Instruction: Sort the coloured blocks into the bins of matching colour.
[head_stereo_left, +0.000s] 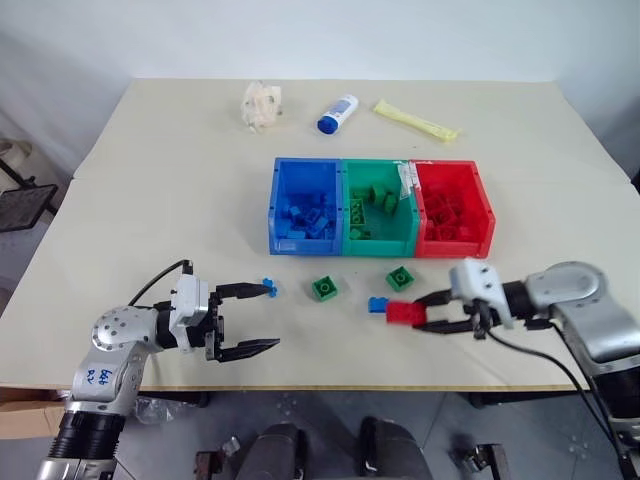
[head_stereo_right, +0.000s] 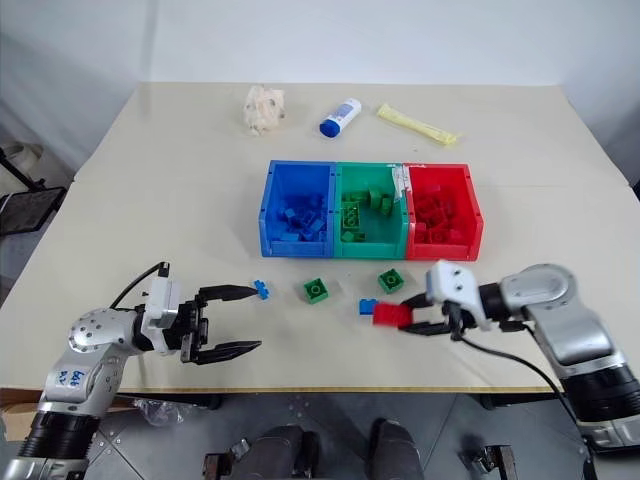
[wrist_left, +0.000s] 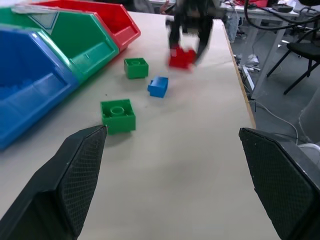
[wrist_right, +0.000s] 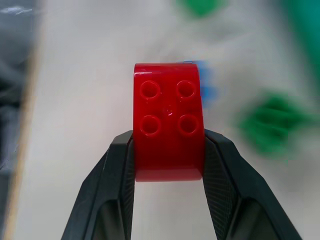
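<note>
**Red block being held over pale table**

A red block (wrist_right: 169, 131) is being gripped betw. the right gripper (head_stereo_left: 432, 312) fingers, just above the beige table (head_stereo_left: 150, 200) near its front edge. The left gripper (head_stereo_left: 258, 318) is being kept wide open, nothing held, w/ a small blue block (head_stereo_left: 268, 287) just beside its upper fingertip. Two green blocks (head_stereo_left: 324, 288) (head_stereo_left: 401, 277) and another blue block (head_stereo_left: 377, 305) are lying in front of the bins (head_stereo_left: 380, 245): blue, green, red, joined in a row, each w/ matching blocks inside. At the far edge a crumpled wrapper (head_stereo_left: 262, 104), white bottle (head_stereo_left: 338, 113) and yellow packet (head_stereo_left: 415, 120) are being left aside. White wall behind; grey floor & black chair seen beyond the table edge
</note>
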